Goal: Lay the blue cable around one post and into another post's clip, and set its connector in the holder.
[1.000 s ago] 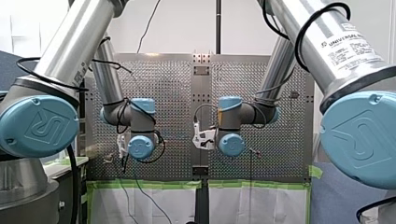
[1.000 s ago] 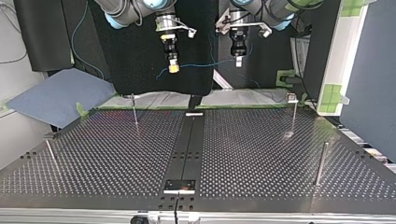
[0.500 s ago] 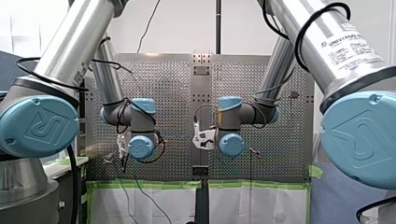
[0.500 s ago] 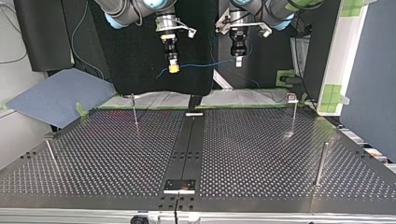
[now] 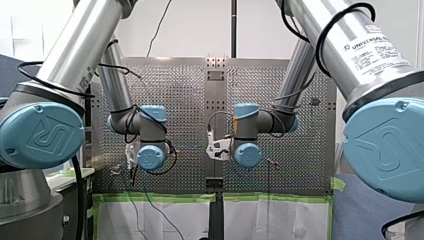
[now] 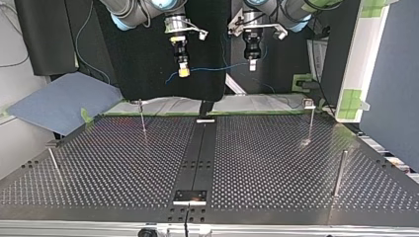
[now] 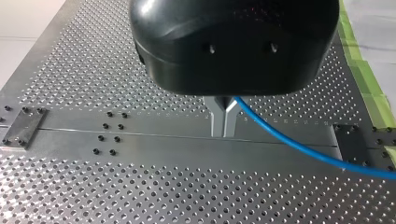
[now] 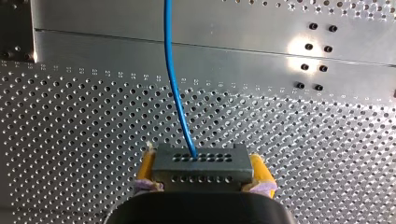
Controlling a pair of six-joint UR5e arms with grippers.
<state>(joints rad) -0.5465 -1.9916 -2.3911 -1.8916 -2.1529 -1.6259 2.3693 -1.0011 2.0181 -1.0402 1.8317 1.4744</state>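
In the right wrist view my right gripper [image 8: 201, 176] is shut, its yellow pads [image 8: 146, 169] clamping a dark perforated connector [image 8: 201, 161]. The blue cable [image 8: 175, 88] runs out of the connector, away over the perforated table. My left gripper [image 7: 224, 130], seen in the left wrist view, has metal fingers shut on the blue cable [image 7: 299, 148], which trails off to one side. From across the table, both grippers hang high above the far edge: my right gripper [image 6: 183, 70] on the left, my left gripper [image 6: 252, 64] on the right, the cable [image 6: 217, 66] stretched between them.
Thin posts stand on the table [image 6: 108, 168]: a far-left post [image 6: 142, 116], a far-right post with a clip on top [image 6: 311, 121], a near-right post [image 6: 339, 173] and a near-left post [image 6: 53, 163]. A small bolted plate [image 6: 189, 196] sits on the centre strip near the front edge.
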